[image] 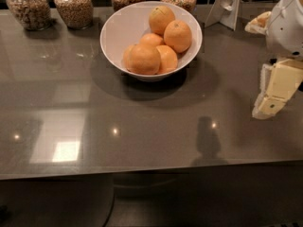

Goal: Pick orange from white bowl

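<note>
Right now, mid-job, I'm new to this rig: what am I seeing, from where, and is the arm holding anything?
One camera looks down on a glossy dark grey countertop; its mounting is unknown. At the right edge, the robot's white arm ends in a cream-coloured gripper, over the counter, well apart from the bowl, with nothing seen in it. A wide glossy white ceramic bowl holds six round orange fruits. Four glass jars of grains stand behind it.
</note>
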`<state>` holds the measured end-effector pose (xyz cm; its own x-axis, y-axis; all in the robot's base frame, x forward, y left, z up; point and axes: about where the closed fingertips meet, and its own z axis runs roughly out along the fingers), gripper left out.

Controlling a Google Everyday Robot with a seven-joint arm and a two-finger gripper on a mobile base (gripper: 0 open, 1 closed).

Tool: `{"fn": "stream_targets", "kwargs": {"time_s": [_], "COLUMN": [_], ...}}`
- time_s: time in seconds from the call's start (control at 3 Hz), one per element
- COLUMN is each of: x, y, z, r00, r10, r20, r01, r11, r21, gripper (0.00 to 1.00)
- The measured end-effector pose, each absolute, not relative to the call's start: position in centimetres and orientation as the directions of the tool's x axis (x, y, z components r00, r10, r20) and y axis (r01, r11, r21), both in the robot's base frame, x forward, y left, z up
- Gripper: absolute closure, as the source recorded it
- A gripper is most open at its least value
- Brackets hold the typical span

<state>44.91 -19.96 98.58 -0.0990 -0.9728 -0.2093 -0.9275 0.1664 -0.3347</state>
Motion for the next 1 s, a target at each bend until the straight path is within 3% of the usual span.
{"fn": "stream_targets", "kwargs": {"time_s": [0.33, 0.67, 1.0], "x": [47.2, 48.7, 49.7], "y": [-15.2, -10.0, -5.4], "z": [100.3, 101.3, 101.5], "r00": [0.156, 0.415, 0.639], "r10": [-0.969, -0.905, -0.768], "r20": [-0.19, -0.096, 0.031], "r01": [-0.89, -0.807, -0.665], "r11": [-0.055, -0.317, -0.573], "r21": [-0.452, -0.498, -0.479], "gripper": [0.0, 0.0, 0.0]}}
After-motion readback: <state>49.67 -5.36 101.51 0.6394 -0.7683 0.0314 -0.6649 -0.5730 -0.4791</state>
